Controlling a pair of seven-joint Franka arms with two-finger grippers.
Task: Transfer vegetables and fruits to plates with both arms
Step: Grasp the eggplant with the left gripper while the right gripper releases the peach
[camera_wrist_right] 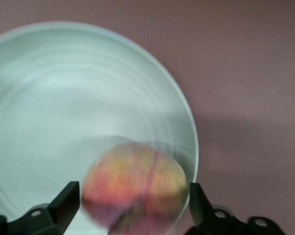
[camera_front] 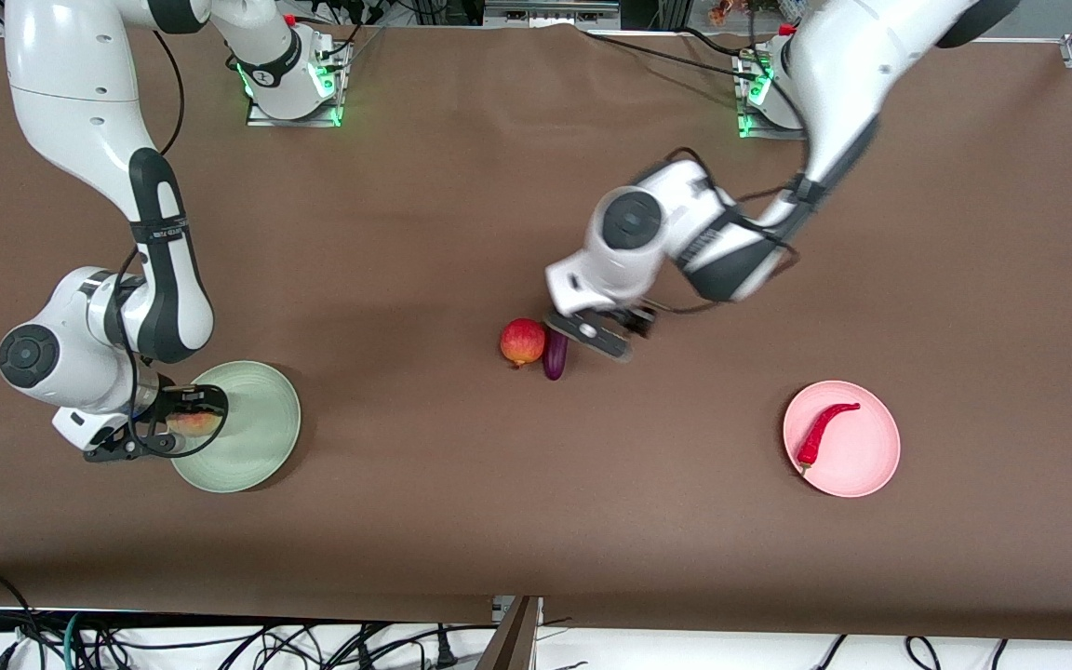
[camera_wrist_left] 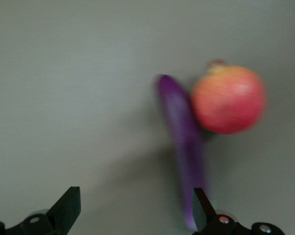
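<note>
Front view: right claw (camera_front: pixel 184 421) releases the fuzzy peach (camera_front: pixel 194 421); left claw (camera_front: pixel 592 337), fingers apart, over the glossy eggplant (camera_front: pixel 555 355).

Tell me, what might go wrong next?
Three things, perhaps:
1. The eggplant touches the red fruit, so the open left pincer closing on it may knock the fruit and set it rolling.
2. The peach sits between the right pincer fingers near the green plate rim; it could roll off.
3. The eggplant looks glossy and may slip.
</note>
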